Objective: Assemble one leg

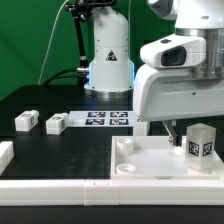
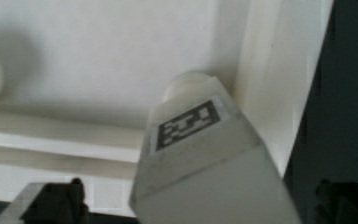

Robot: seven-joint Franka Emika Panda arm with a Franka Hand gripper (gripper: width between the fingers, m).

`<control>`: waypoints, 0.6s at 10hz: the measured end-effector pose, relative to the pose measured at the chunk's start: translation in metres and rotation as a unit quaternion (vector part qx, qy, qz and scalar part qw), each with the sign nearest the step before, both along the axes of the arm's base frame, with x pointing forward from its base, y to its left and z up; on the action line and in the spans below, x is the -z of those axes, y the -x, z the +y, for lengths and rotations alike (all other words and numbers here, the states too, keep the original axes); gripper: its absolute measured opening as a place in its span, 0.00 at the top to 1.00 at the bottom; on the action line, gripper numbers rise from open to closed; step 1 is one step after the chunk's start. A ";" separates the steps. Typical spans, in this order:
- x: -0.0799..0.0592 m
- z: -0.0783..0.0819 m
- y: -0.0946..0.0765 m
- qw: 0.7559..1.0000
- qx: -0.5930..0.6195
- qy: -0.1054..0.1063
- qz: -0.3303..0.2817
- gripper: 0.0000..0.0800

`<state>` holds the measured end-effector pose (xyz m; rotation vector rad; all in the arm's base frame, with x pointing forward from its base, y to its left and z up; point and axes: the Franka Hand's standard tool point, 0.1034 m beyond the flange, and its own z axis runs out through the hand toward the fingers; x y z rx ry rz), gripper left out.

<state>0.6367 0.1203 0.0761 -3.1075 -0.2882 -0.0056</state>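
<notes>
A leg [image 1: 201, 142], a chunky white block with a marker tag, stands upright at the corner of the large white tray-like piece [image 1: 150, 160] on the exterior view's right. My gripper [image 1: 186, 133] hangs right over it. In the wrist view the leg [image 2: 202, 140] lies between my fingers [image 2: 55, 200] with its tag facing the camera. A gap shows on one side of it, so my gripper [image 2: 197, 205] is open around the leg. The tray-like piece [image 2: 87, 50] fills the background there.
Two more legs [image 1: 25, 121] [image 1: 56, 124] lie on the black table at the exterior view's left. The marker board [image 1: 108, 119] lies at the back middle, in front of the arm's base [image 1: 108, 60]. A white part [image 1: 4, 153] lies at the left edge.
</notes>
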 end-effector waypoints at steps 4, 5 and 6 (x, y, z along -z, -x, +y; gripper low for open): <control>0.000 0.000 0.000 0.999 -0.048 -0.001 -0.002 0.33; 0.000 0.000 0.000 0.999 -0.034 -0.002 -0.001 0.58; 0.000 0.000 0.000 0.999 -0.035 -0.002 -0.001 0.64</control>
